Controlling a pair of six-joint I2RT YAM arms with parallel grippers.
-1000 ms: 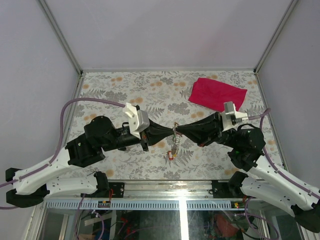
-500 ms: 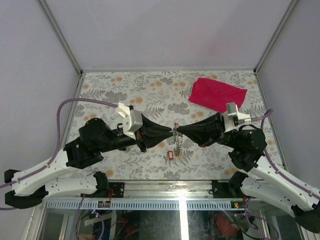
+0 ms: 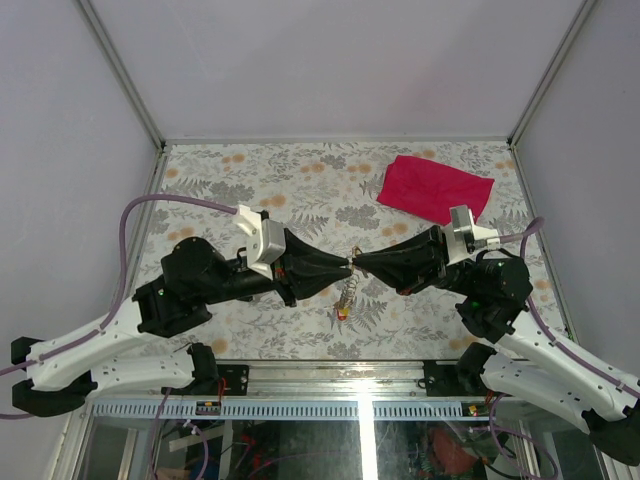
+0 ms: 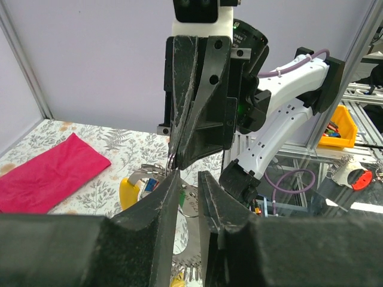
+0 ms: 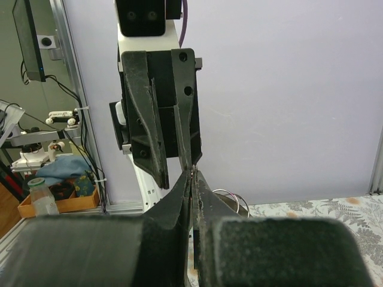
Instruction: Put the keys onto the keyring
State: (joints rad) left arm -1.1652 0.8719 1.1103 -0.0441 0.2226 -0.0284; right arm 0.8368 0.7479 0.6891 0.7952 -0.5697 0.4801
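My two grippers meet tip to tip above the table's middle. My right gripper (image 3: 357,262) is shut on the thin silvery keyring (image 3: 349,285), whose chain-like strand hangs at a slant below the tips and ends in a small red key tag (image 3: 343,313). In the right wrist view the fingers (image 5: 191,173) are pinched on a thin metal edge, with ring loops (image 5: 232,200) behind. My left gripper (image 3: 346,266) is open, tips close to the ring. In the left wrist view (image 4: 188,173) a narrow gap shows the ring (image 4: 192,206), a yellow tag (image 4: 128,192) and a green bit (image 4: 181,197).
A big red cloth (image 3: 435,187) lies at the back right of the flowered table (image 3: 220,180); it also shows in the left wrist view (image 4: 48,173). Frame posts and walls stand around the table. The metal rail runs along the near edge.
My left arm has moved its wrist only a little, the tips staying at the ring. The hanging strand now slants instead of hanging straight. My right gripper has barely moved.
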